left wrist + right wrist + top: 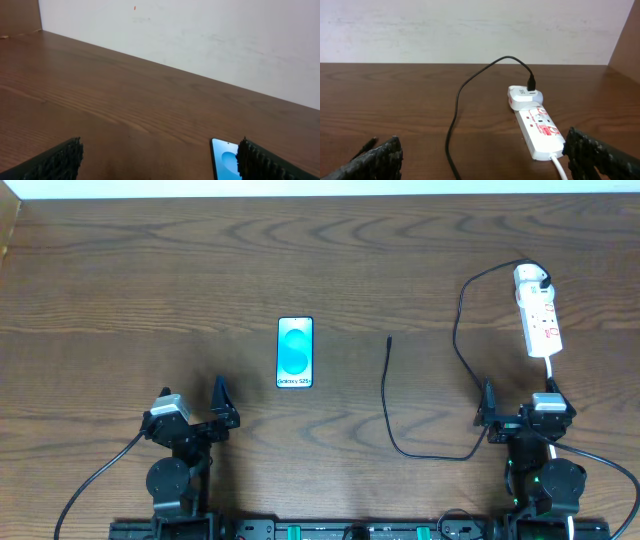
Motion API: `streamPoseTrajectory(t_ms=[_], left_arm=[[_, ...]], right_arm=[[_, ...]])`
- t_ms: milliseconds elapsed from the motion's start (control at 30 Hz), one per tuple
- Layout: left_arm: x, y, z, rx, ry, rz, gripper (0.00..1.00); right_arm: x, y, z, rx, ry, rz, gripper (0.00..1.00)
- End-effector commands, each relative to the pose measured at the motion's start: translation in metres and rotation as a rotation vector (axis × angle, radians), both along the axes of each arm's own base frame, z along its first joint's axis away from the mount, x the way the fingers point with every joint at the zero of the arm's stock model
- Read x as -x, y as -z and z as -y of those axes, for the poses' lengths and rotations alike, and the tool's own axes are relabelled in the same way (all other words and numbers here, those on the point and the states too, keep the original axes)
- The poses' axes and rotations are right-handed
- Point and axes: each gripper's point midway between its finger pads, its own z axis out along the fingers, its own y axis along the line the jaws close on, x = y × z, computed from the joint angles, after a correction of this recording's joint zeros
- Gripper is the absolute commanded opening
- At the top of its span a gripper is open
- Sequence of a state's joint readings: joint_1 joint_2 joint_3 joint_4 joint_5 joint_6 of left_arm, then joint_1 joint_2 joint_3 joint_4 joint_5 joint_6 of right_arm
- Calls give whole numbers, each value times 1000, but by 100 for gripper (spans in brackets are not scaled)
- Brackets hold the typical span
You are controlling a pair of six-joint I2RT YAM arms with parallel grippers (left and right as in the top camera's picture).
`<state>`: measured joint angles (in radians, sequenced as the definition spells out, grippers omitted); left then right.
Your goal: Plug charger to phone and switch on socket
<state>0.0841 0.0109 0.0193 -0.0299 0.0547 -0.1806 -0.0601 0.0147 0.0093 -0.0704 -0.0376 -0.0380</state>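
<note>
The phone (295, 352) lies flat at the table's middle, its cyan screen facing up. The charger (385, 395) is a thin black cable whose plug tip lies to the right of the phone. It loops down and back up to a white adapter (524, 97) seated in the socket (540, 320) at the far right. My left gripper (192, 392) stands open near the front left, and the phone (222, 157) shows by its right finger. Open too, my right gripper (518, 398) is below the socket (540, 130), with the cable (457, 105) running past its left finger on the table.
The socket's white cord (559, 167) runs toward my right gripper's base. A pale wall (200, 35) borders the table's far edge. Bare wooden tabletop (120, 300) stretches left of the phone.
</note>
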Motion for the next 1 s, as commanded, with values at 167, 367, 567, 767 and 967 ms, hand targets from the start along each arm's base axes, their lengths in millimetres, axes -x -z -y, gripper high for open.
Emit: streamPoseTrajectory(t_ms=[167,367,567,767,967], left_arm=[[1,15,0,-7,2,-46,98],[1,15,0,-25,5,-48,98],[2,3,0,-54,8,-26,98],[2,-9,3,-56,25,0,98],[5,-29,11,-95,74,-1,98]], right_arm=[[0,0,2,12,6,4,99],[0,0,2,12,6,4,99],[0,0,2,12,6,4,99],[0,0,2,12,6,4,99],[0,0,2,12,6,4,99]])
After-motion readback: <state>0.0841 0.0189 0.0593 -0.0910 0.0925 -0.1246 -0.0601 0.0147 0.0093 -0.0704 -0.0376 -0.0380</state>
